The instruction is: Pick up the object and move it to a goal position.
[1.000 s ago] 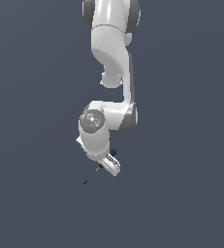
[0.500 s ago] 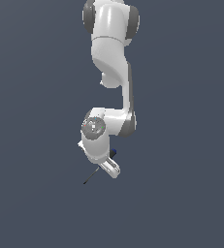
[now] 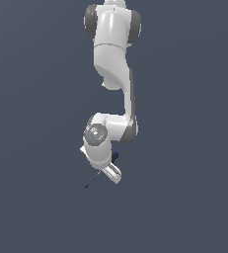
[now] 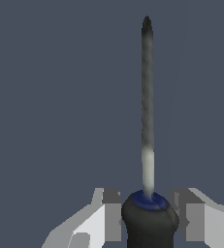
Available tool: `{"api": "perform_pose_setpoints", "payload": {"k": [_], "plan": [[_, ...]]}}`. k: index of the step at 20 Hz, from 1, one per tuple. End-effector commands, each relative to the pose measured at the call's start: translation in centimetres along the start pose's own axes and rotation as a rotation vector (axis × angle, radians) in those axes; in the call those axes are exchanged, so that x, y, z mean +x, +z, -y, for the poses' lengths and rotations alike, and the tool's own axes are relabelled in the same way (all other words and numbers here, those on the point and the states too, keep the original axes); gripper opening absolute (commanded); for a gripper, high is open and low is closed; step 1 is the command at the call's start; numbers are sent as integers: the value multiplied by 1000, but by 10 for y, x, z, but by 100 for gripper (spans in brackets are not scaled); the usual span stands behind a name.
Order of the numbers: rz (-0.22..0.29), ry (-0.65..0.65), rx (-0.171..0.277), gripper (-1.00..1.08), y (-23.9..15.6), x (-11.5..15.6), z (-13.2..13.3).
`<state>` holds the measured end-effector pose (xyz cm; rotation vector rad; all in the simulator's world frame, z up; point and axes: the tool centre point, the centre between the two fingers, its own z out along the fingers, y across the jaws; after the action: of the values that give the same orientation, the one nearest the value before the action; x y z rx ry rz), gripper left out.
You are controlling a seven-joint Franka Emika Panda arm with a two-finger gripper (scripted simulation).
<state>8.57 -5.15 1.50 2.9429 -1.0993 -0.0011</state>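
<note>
Wrist view shows one screwdriver (image 4: 147,145), its black handle between the two fingers of one gripper (image 4: 150,218), jaws pinching the handle.

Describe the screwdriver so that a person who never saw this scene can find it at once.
Follow the white robot arm down to the gripper at its lower end. The screwdriver sits between the two fingers, its black handle there and its thin shaft pointing away. It is the only dark, slender thing against the plain grey background.
</note>
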Motion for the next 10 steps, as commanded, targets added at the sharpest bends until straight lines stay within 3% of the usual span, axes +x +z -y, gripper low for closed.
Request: {"api": "perform_pose_setpoints", "payload": {"k": [1,10], "plan": [[-1,0,0,-100,0,0,0],[0,0,0,-100,-1,0,0]]}}
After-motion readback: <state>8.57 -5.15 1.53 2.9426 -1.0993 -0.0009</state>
